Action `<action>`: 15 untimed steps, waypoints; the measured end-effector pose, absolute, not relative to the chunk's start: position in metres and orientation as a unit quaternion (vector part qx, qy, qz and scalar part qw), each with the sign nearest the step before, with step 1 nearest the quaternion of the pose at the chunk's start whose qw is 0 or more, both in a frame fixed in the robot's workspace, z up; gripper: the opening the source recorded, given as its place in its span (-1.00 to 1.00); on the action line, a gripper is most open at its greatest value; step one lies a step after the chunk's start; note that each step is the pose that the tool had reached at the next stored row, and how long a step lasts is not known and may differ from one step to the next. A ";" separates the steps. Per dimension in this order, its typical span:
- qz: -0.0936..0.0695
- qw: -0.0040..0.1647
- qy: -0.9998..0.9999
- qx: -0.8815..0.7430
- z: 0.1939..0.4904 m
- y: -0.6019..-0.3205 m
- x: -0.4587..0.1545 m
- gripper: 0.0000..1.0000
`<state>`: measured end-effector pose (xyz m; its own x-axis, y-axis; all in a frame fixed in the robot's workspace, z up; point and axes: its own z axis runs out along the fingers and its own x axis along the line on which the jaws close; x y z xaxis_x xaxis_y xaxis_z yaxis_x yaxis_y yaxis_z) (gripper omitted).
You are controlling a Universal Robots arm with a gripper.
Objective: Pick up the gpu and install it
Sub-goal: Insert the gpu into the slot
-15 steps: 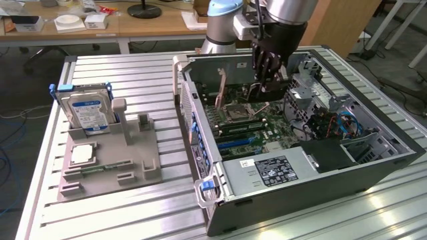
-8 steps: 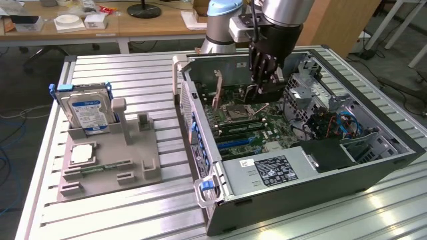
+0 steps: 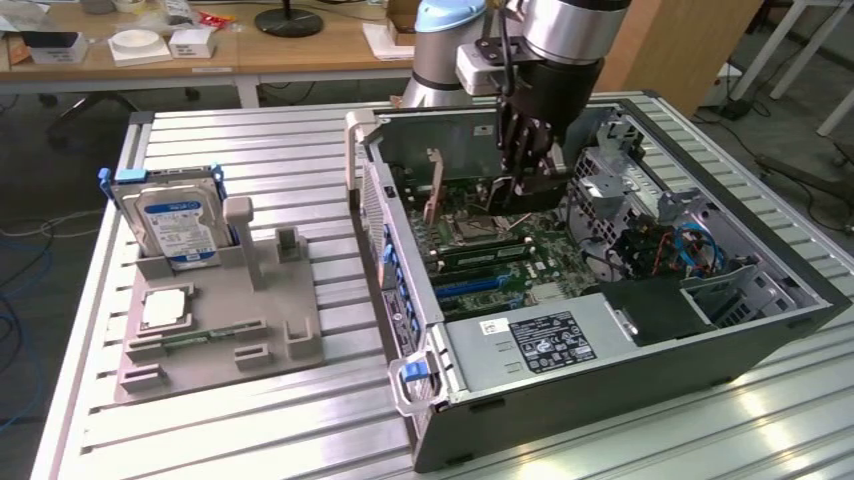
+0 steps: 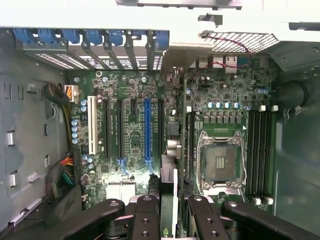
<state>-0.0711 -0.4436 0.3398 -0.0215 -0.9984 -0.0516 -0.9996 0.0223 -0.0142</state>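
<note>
Tool (image 3: 525,190): lowered inside the open computer case (image 3: 747,330), narrowly parted, closed on the gpu (image 4: 169,187).
Gpu: held edge-on between the fingers (image 4: 146,220), just above the motherboard (image 4: 131,131) near the blue slot (image 4: 147,131).
Hard drive (image 3: 176,225): on the bench (image 3: 267,420), well apart from the tool.

The gpu (image 4: 169,197) is largely hidden between the gripper (image 4: 172,210) fingers; its lower edge is cut off.
</note>
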 end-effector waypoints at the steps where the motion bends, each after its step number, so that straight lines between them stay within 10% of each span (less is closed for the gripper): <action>1: 0.013 0.023 0.715 -0.699 0.339 -0.444 -0.072 -0.47; 15: 0.012 0.024 0.714 -0.700 0.323 -0.444 -0.076 -0.47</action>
